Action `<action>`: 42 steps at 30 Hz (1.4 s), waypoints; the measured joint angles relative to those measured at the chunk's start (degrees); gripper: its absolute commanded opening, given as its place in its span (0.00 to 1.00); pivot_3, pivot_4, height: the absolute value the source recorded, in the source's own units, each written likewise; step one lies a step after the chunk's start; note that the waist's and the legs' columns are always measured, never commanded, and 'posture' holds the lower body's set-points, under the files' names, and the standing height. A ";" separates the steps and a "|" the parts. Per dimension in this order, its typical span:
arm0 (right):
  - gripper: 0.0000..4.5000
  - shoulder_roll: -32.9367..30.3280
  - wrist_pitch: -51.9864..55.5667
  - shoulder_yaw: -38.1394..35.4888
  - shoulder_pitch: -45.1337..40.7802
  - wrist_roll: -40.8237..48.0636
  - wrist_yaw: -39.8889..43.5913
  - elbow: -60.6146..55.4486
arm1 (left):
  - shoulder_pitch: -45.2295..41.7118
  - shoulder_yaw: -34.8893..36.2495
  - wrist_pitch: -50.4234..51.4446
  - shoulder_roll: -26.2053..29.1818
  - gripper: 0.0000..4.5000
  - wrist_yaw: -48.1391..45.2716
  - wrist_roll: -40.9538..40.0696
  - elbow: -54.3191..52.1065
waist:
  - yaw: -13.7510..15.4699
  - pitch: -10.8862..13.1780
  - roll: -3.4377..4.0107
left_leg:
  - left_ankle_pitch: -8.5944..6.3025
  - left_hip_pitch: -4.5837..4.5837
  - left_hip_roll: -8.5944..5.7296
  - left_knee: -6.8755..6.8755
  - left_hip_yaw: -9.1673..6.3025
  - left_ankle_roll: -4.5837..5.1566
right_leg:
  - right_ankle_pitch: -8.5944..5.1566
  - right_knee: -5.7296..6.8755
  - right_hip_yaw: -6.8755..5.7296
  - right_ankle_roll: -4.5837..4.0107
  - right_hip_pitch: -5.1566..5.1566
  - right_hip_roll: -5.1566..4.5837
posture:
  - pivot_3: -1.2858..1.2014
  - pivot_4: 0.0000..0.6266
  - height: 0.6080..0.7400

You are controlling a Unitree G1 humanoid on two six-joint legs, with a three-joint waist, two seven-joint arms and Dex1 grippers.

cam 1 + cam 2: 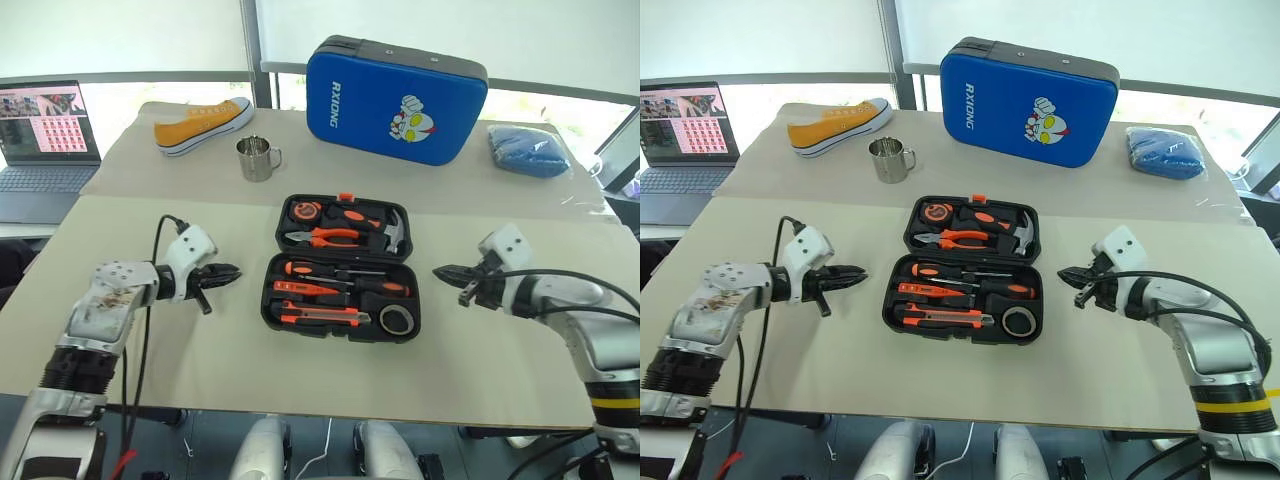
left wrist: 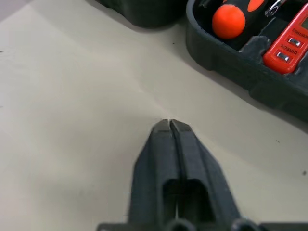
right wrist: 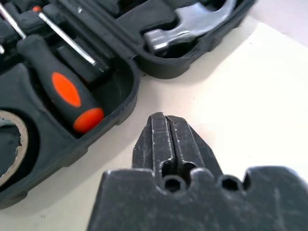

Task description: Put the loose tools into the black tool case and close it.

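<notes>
The black tool case (image 1: 269, 308) lies open at the table's middle, its lid half on the far side. In its near half sit two black-and-orange screwdrivers (image 1: 318, 268) (image 1: 382, 288), a slim orange tester screwdriver (image 1: 305, 288), the utility knife (image 1: 320, 316) and the dark tape roll (image 1: 398, 320). My left gripper (image 1: 232, 272) hovers just left of the case, shut and empty, pointing at it. My right gripper (image 1: 441, 270) is just right of the case, also shut and empty. In the right wrist view a screwdriver handle (image 3: 62, 91) lies close ahead of the shut gripper (image 3: 164, 118).
Pliers (image 1: 335, 237), a hammer (image 1: 393, 232) and a tape measure (image 1: 305, 211) fill the lid half. Behind stand a blue zip case (image 1: 395, 100), a metal mug (image 1: 257, 158), a yellow shoe (image 1: 203, 124) and a blue cloth (image 1: 528, 150). A laptop (image 1: 45, 140) sits far left.
</notes>
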 measured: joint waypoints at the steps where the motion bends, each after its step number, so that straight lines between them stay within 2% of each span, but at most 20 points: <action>1: 0.00 0.97 -1.01 1.77 -1.06 -1.33 0.02 1.56 | -0.35 -1.27 -0.15 -1.23 0.01 0.32 0.90 0.02 | -0.06 0.00 0.00 | 0.00 0.00 0.00 0.00 0.01 0.00 | 0.00 0.01 0.00 0.00 0.00 0.01 | 0.52 0.24 0.99; 5: 0.00 2.44 -2.73 5.23 -2.79 -4.05 0.39 4.13 | -3.12 -3.04 0.66 -3.53 0.01 0.83 1.93 0.45 | 0.00 0.00 0.00 | 0.00 -0.01 0.00 0.01 0.00 -0.01 | 0.00 0.05 0.01 0.00 -0.03 0.01 | 0.52 0.24 0.99; 10: 0.00 1.78 -3.35 5.38 -2.48 -4.33 3.27 3.12 | -2.92 -3.16 1.49 -1.96 0.01 -1.49 2.03 -0.37 | -0.48 0.00 0.00 | 0.00 -0.04 0.01 -0.06 -0.01 0.00 | 0.00 0.06 0.02 -0.01 -0.12 0.01 | 0.52 0.24 0.99; 17: 0.00 -1.83 -6.14 4.51 6.10 -4.31 8.05 -5.56 | 5.87 -1.63 2.71 2.00 0.01 -6.11 -0.53 -10.18 | -0.72 -0.01 0.02 | -0.02 -0.03 0.10 -0.14 0.00 0.00 | 0.00 0.03 0.05 -0.01 -0.15 -0.04 | 0.52 0.24 0.99; 23: 0.00 -5.51 -6.18 1.80 16.70 -2.51 11.66 -16.11 | 14.17 0.27 5.53 5.47 0.01 -7.21 -2.63 -20.26 | -0.66 -0.01 0.03 | -0.03 0.01 0.14 -0.13 0.00 0.00 | -0.01 -0.03 0.05 -0.01 -0.08 -0.06 | 0.52 0.24 0.99; 29: 0.00 -7.33 -6.17 -0.31 23.79 -1.43 13.13 -22.62 | 20.80 2.00 6.57 8.28 0.01 -7.51 -3.89 -26.95 | -0.66 -0.02 0.04 | -0.04 0.09 0.16 -0.15 0.00 -0.01 | -0.04 -0.06 0.05 -0.01 -0.01 -0.06 | 0.52 0.24 0.99; 38: 0.00 -7.32 -4.79 -0.94 24.66 -1.42 11.65 -23.46 | 23.99 2.71 6.62 8.84 0.01 -6.72 -4.53 -29.60 | -0.68 -0.06 0.11 | -0.05 0.33 0.16 -0.15 0.03 -0.02 | -0.06 -0.06 0.07 -0.04 0.18 -0.06 | 0.52 0.24 0.99; 42: 0.25 -9.32 -1.35 -3.49 23.47 1.02 11.86 -23.66 | 22.64 3.48 8.70 8.83 0.24 -6.60 -6.78 -26.86 | -0.62 -0.08 0.15 | -0.04 0.35 0.15 -0.14 0.03 -0.02 | -0.06 -0.04 0.07 -0.04 0.19 -0.06 | 0.52 0.24 0.99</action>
